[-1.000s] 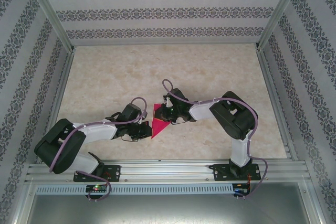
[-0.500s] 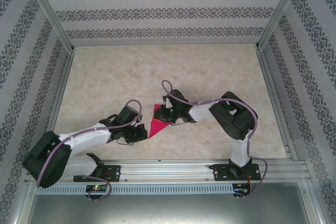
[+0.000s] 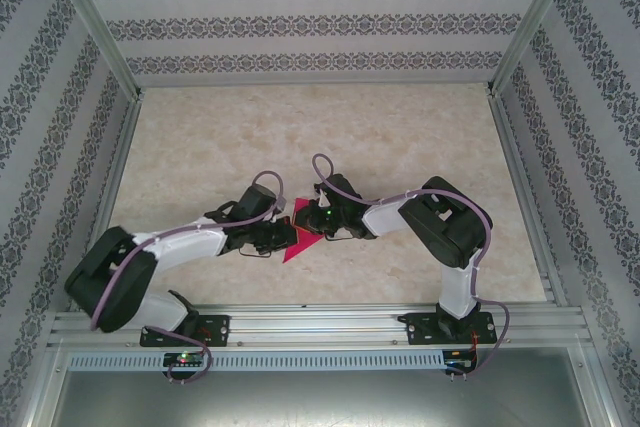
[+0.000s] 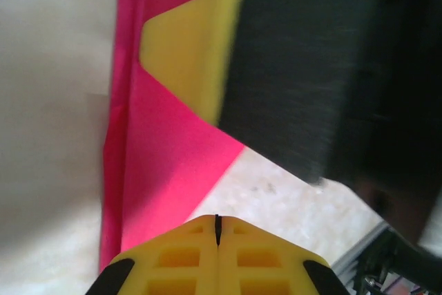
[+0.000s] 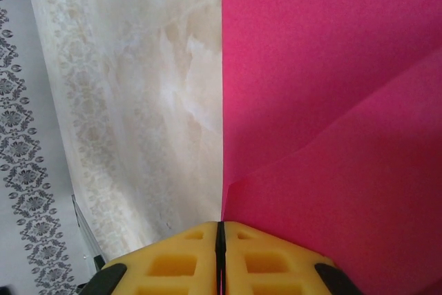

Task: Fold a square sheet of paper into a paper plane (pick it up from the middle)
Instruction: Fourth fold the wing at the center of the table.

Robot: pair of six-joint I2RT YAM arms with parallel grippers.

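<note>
Square sheet of paper (image 3: 294,250) sits partly folded (magenta, one flap doubled over) at the mid-front of the tabletop (image 3: 400,137), between both grippers. We see the right gripper (image 5: 221,227) clenched, its pads meeting on the sheet's edge and pinching it. Left gripper (image 4: 217,222) is clenched too; the sheet reaches its pads, but we cannot tell if it is pinched.

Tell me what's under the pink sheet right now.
Marbled table shows beside the square sheet of paper. A folded flap overlies part of the sheet; what lies beneath the paper is covered and cannot be seen.
</note>
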